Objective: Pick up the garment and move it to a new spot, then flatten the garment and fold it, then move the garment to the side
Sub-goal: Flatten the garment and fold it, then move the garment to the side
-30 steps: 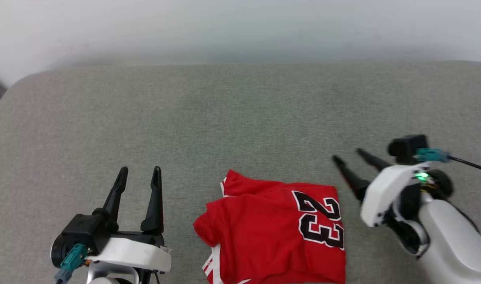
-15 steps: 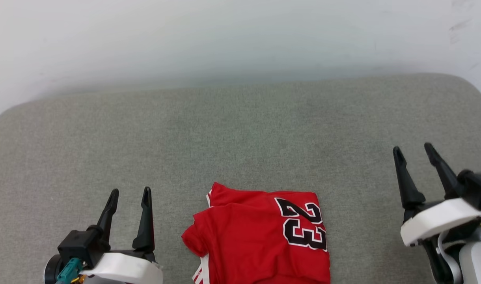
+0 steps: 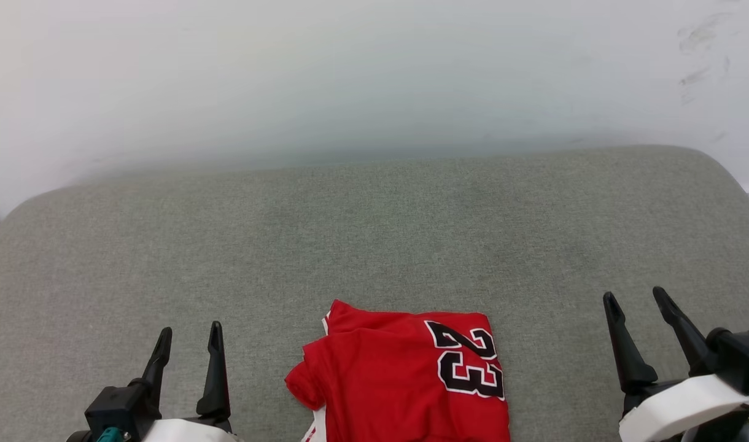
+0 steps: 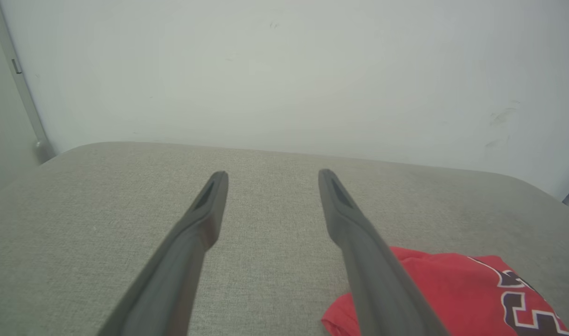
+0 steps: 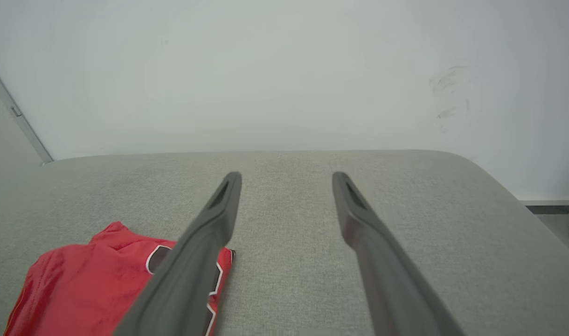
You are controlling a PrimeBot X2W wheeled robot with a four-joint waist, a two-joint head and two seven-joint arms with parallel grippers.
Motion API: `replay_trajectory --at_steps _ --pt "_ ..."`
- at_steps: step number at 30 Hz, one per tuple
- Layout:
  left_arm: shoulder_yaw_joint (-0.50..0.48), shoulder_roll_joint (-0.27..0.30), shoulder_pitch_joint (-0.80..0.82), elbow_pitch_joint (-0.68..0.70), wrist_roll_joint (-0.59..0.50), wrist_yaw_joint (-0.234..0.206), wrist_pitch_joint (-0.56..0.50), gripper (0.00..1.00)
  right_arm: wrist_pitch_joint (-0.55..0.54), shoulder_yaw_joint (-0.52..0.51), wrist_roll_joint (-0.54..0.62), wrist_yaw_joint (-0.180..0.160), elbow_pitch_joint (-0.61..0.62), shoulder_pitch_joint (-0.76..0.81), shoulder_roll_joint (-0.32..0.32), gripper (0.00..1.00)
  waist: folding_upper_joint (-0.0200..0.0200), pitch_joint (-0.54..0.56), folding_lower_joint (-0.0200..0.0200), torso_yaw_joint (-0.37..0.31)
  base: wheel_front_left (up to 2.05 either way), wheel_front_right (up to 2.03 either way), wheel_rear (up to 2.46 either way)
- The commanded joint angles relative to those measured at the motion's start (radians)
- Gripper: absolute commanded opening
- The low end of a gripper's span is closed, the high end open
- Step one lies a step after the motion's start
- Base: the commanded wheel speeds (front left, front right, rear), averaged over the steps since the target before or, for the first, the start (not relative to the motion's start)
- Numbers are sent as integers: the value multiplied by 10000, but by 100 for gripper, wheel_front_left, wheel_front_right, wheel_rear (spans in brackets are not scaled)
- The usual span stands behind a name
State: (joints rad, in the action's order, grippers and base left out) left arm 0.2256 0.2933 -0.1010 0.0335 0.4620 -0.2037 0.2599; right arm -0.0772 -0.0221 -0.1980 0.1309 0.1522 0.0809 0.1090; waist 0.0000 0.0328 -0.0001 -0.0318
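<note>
The garment (image 3: 405, 380), a red shirt folded into a compact block with a black-and-white "23" at its right side, lies on the grey cushion (image 3: 374, 233) at the near middle. A strip of white striped trim peeks out at its lower left. My left gripper (image 3: 189, 334) stands open to the left of it, nothing between its fingers. To the right of the shirt my right gripper (image 3: 635, 298) is open and empty too. The left wrist view has the garment (image 4: 452, 289) at lower right; in the right wrist view the garment (image 5: 88, 289) lies at lower left.
The grey cushion has rounded far corners and ends at a pale wall (image 3: 374, 80) with scuff marks at the right. Wide bare fabric stretches beyond and beside the shirt. A strip of floor and skirting (image 5: 552, 205) lies past the cushion's right edge.
My right gripper swung from pointing left beside the shirt to pointing forward, farther right. The camera tilted, so the whole scene sits lower. The shirt lies still.
</note>
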Motion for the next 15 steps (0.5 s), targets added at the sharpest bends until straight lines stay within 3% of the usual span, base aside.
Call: replay_trajectory --at_steps 1,9,15 --pt "-38 -56 -124 2 -5 -56 56 100 -97 -44 38 -2 189 198 -76 100 0 0 1 2 0 0 0" --pt "-3 22 -65 -13 -283 0 56 100 -450 -165 -189 -2 470 253 -111 100 0 -87 1 64 0 0 0" --pt "42 71 109 74 -456 51 57 100 -1379 -679 -1457 -2 -41 118 138 100 0 -215 1 272 0 0 0"
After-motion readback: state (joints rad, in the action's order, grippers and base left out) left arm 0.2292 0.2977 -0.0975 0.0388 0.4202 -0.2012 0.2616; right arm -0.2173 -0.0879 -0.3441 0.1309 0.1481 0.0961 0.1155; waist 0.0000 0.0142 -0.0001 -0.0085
